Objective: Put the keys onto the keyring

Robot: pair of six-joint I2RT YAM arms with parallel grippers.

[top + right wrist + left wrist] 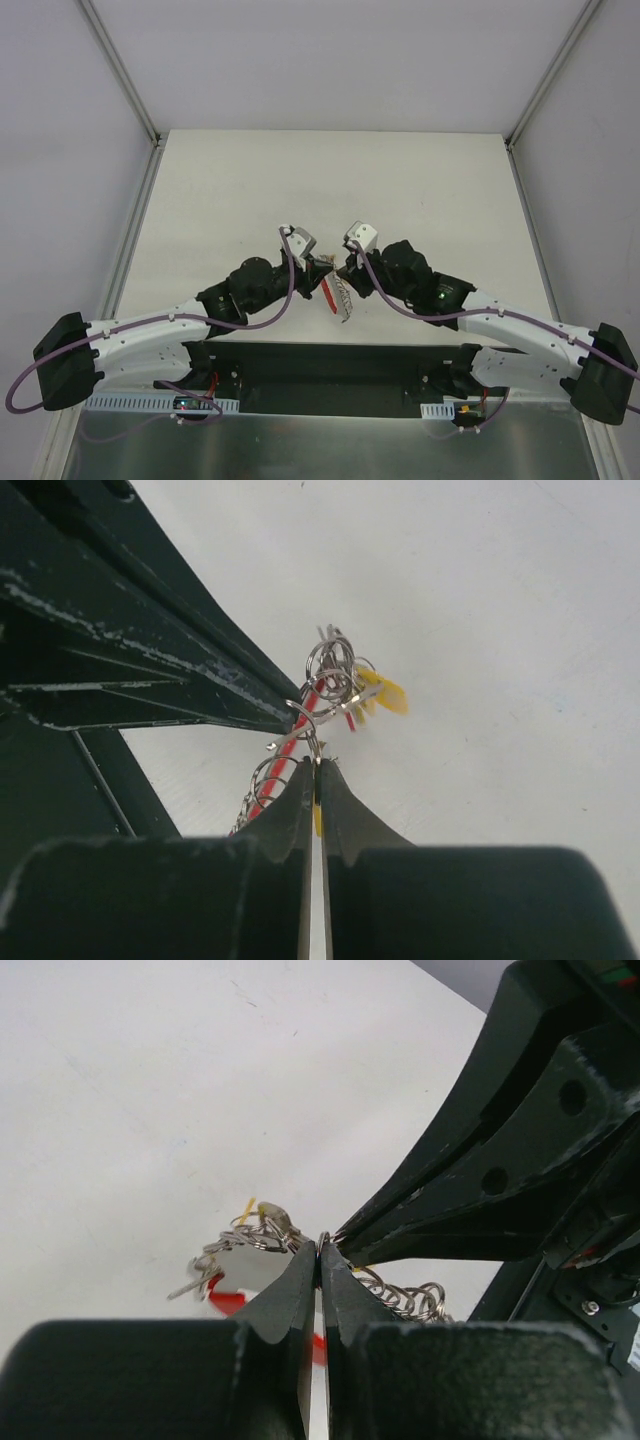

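The keyring (336, 296), a bunch of silver rings and chain with a red band, hangs between my two grippers above the table. My left gripper (317, 267) is shut on one silver ring (323, 1240) of it; rings (256, 1234), the red band (228, 1301) and chain (408, 1296) hang beyond. My right gripper (339, 268) is shut on a yellow-headed key (317, 818) whose tip meets a ring (309, 727) at the fingertips (317, 765). More yellow key heads (386, 693) hang on the bunch near the red band (297, 735). The two gripper tips almost touch.
The white table (330, 180) stretches away behind the grippers, bounded by grey walls and metal rails. The right gripper body (500, 1150) fills the upper right of the left wrist view; the left gripper body (110, 650) fills the upper left of the right wrist view.
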